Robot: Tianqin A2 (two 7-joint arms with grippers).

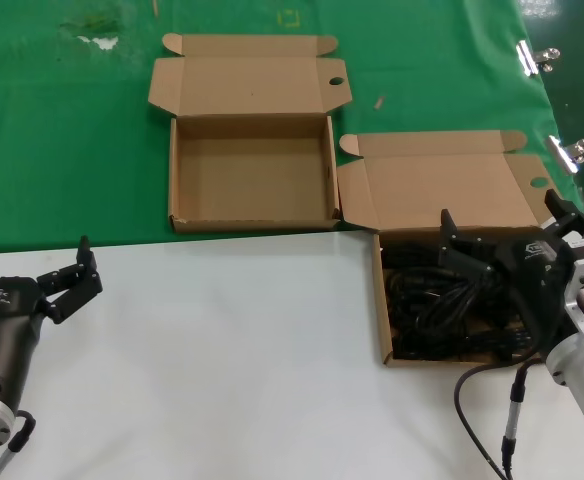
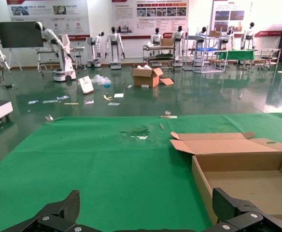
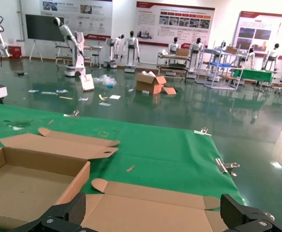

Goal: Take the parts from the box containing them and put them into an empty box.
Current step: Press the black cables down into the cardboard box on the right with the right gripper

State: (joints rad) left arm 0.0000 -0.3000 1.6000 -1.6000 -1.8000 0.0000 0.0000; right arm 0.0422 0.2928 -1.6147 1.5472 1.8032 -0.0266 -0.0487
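Observation:
Two brown cardboard boxes lie open with their lids flapped back. The right box (image 1: 382,300) holds several black coiled power cords (image 1: 432,300). The empty box (image 1: 252,175) sits to its left and farther back on the green mat; it also shows in the left wrist view (image 2: 242,179) and the right wrist view (image 3: 30,179). My right gripper (image 1: 507,230) is open and empty, hovering above the cords box; its wrist view shows that box's lid (image 3: 150,208) between the fingers. My left gripper (image 1: 67,275) is open and empty, raised at the left over the white table.
A green mat (image 1: 72,150) covers the back half of the table; white tabletop (image 1: 222,380) lies in front. Metal clips (image 1: 537,58) hold the mat's right edge. A cable (image 1: 482,410) hangs from my right arm in front of the cords box.

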